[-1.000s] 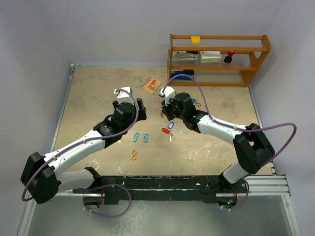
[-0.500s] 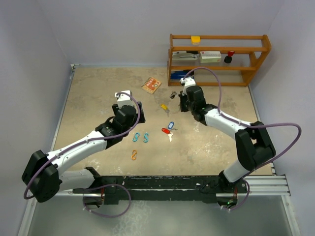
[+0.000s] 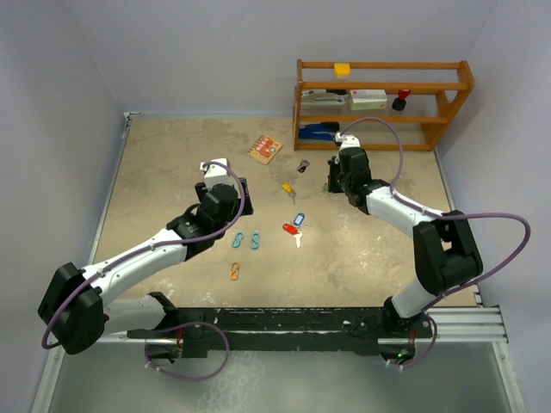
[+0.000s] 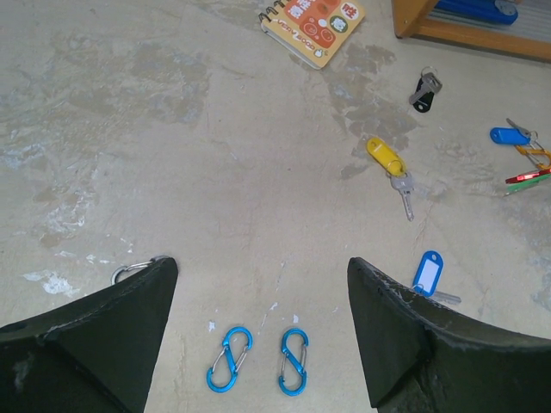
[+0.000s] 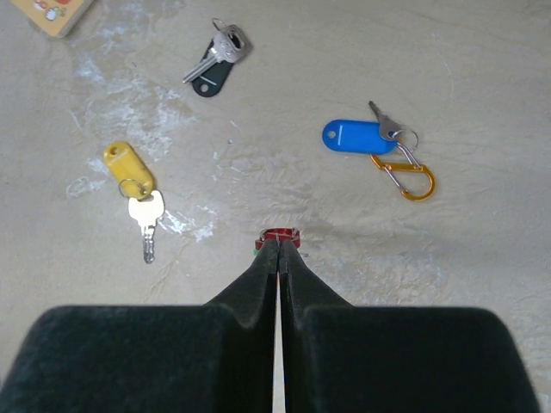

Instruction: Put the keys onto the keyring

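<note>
Several tagged keys lie on the table: a yellow one (image 3: 287, 187) (image 4: 385, 155) (image 5: 129, 168), a black one (image 3: 303, 165) (image 5: 211, 77), a blue one (image 3: 299, 219) (image 4: 428, 271) and a red one (image 3: 290, 229). Another blue-tagged key (image 5: 353, 133) (image 4: 508, 135) hangs on an orange clip keyring (image 5: 406, 176). My right gripper (image 3: 331, 186) (image 5: 279, 241) is shut, pinching a small red clip (image 5: 280, 234) with a green bit beside it. My left gripper (image 3: 241, 191) (image 4: 260, 267) hovers open over two blue clips (image 4: 229, 359) (image 4: 294, 361).
A wooden shelf (image 3: 383, 103) with a blue stapler (image 3: 318, 131) stands at the back right. A small notebook (image 3: 265, 149) (image 4: 312, 21) lies to the left of it. An orange clip (image 3: 233, 271) lies near the front. A silver ring (image 4: 129, 271) peeks out beside my left finger.
My right arm has swung from the middle of the table toward the back right, near the shelf, staying shut. My left gripper has drawn back a little.
</note>
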Robot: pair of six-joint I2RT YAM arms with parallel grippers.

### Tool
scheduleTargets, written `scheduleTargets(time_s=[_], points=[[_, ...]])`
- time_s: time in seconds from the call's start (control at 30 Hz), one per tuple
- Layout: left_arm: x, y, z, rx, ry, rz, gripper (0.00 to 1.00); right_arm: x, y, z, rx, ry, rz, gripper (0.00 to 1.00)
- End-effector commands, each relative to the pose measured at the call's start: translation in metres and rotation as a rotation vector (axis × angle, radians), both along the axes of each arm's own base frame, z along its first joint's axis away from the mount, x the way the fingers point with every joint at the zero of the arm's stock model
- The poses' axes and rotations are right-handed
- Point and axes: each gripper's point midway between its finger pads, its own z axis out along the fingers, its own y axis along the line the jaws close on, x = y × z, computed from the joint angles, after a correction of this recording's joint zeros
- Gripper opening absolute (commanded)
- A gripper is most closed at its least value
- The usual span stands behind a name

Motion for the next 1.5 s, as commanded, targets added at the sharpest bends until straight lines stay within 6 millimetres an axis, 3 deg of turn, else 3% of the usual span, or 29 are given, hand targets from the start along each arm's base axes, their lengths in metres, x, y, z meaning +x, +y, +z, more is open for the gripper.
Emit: scheduleTargets(time_s=[0.0,0.37,0.4,0.57,0.6,0.83,1.03,1.23,1.47], points=[[0.005,0.005,0.008,-0.039,-0.034,0.038,0.77,0.000,-0.005,-0.012,0.018,0.037,-0.029,0.00],[0.002,0.008,0.005,-0.042,-0.031,0.044,0.77,-0.005,-0.024,-0.031,0.020,0.116,-0.118,0.01],[0.002,0.008,0.006,-0.044,-0.032,0.045,0.77,-0.006,-0.027,-0.031,0.016,0.121,-0.134,0.05],[0.002,0.010,0.005,-0.042,-0.031,0.048,0.77,-0.011,-0.047,-0.030,-0.009,0.129,-0.239,0.46],[0.002,0.010,0.005,-0.044,-0.031,0.049,0.77,-0.012,-0.051,-0.029,-0.015,0.126,-0.261,0.51],[0.003,0.011,0.002,-0.042,-0.027,0.062,0.79,-0.010,-0.061,-0.003,-0.028,0.031,-0.280,0.60],[0.009,0.019,-0.016,-0.037,0.019,0.117,0.81,-0.012,-0.044,0.011,0.008,-0.036,-0.158,0.63],[0.017,0.025,-0.037,-0.051,0.082,0.145,0.82,-0.017,-0.016,0.025,0.054,-0.075,-0.013,0.63],[0.011,0.029,-0.049,-0.027,0.126,0.148,0.82,-0.023,0.008,0.030,0.060,-0.092,0.045,0.63]])
